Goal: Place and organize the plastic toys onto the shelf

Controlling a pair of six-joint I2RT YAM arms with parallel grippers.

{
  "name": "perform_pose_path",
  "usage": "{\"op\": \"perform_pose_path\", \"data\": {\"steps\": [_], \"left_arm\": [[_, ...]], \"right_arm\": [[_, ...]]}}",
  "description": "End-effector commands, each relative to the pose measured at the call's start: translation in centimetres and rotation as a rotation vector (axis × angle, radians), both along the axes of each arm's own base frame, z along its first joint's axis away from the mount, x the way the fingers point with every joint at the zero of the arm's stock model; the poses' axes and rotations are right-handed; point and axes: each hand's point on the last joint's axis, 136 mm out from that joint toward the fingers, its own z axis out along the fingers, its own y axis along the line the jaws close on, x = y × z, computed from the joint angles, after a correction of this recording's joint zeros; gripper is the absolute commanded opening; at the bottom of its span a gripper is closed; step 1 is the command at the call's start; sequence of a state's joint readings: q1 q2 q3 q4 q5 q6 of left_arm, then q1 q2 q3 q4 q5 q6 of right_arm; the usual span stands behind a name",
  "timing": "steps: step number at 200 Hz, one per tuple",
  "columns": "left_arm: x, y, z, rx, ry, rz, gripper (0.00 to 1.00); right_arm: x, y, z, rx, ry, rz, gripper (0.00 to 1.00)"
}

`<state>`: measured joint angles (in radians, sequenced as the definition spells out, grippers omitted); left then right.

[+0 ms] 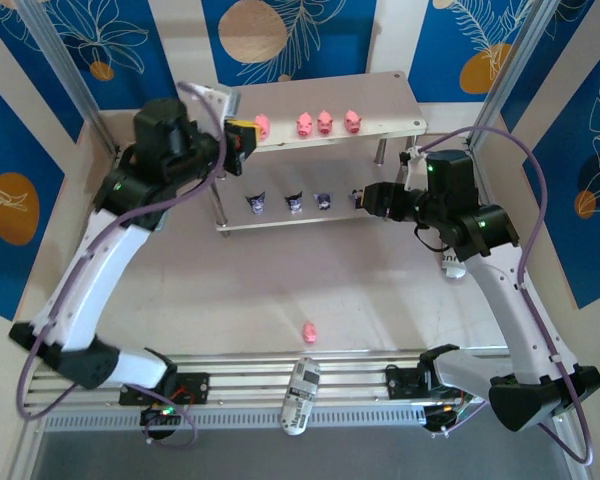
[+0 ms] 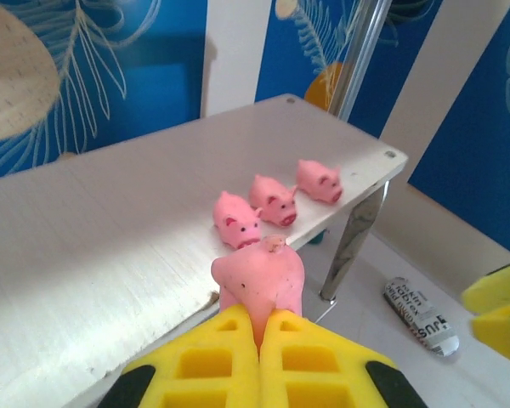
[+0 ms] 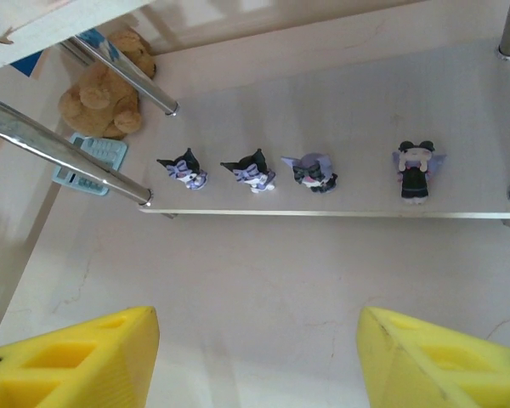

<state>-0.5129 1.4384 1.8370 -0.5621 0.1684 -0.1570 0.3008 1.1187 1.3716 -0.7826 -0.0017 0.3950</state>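
Left wrist view: the left end effector [image 2: 259, 340] is pinched narrow on a pink pig [image 2: 259, 276], holding it at the front edge of the shelf [image 2: 110, 229] top board, near three more pigs [image 2: 272, 200] standing in a row. The right end effector [image 3: 259, 357] hangs partly open and empty before the lower board, where four purple-and-white figurines [image 3: 253, 170] stand in line. A fifth pig [image 1: 308, 330] lies on the table [image 1: 380, 290], well apart from the shelf. A teddy bear [image 3: 102, 93] and teal calculator [image 3: 89, 161] sit beyond the shelf's legs.
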Motion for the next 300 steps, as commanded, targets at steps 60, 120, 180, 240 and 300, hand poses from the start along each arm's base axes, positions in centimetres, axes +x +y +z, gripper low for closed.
{"op": "perform_pose_path", "data": {"steps": [60,120,180,240,300], "left_arm": [[6.1,-1.3,-1.3,-0.05,0.086,-0.018,0.0],[8.6,-2.0,-2.7,-0.08,0.129,-0.014,0.0],[9.7,-2.4,-4.7,-0.057,0.194,-0.003,0.0],[9.7,-2.1,-5.4,-0.044,0.222,0.014,0.05],[9.2,-2.3,-4.6,-0.075,0.222,0.007,0.06]], "right_arm": [[0.9,0.3,1.2,0.002,-0.041,0.021,0.64],[1.2,0.2,0.9,0.0,-0.037,0.018,0.64],[1.3,0.1,0.9,0.013,-0.037,0.017,0.64],[1.4,0.0,0.7,0.03,-0.033,0.019,0.64],[1.2,0.1,0.6,0.041,-0.033,0.026,0.64]]}}
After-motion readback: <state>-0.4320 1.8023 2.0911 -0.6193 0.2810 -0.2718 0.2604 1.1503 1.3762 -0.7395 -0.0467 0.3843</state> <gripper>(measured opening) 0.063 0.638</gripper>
